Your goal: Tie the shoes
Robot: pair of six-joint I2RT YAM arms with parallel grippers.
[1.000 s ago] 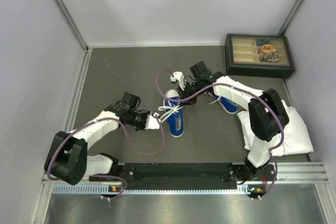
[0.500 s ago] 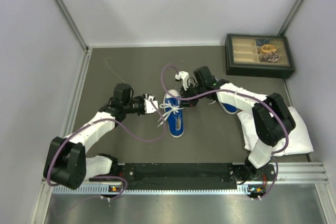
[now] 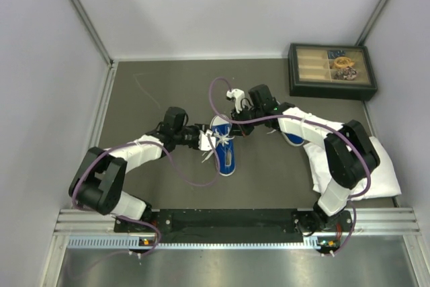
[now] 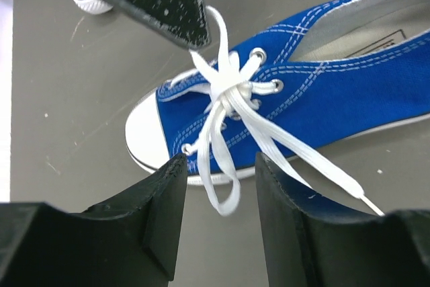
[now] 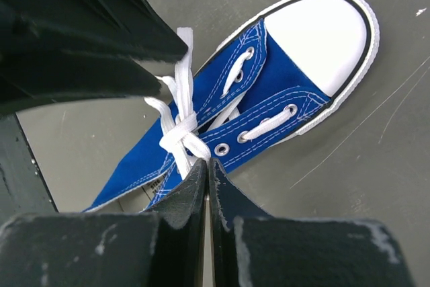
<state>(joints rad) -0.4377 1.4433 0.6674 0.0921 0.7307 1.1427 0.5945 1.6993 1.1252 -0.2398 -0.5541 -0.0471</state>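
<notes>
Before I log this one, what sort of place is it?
Probably a robot test booth: plain white walls enclose a dark table, with a metal rail at its near edge and a sorting box in the corner.

Sneaker [image 4: 349, 85]: blue woven canvas, matt, with glossy metal eyelets [image 4: 277, 86] and a smooth white rubber toe cap [image 4: 144, 136]; laces [image 4: 269, 139] flat white cloth. Table [image 4: 67, 99]: matt grey, scuffed. Left gripper [image 4: 222, 162] fingers [image 4: 154, 220]: matt black plastic.

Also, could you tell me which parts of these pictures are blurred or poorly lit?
Left wrist view: left fingers dark and soft, shoe crisp. Right wrist view: right fingers black and blurred, toe cap bright. Top view: even light, faint shadows.
</notes>
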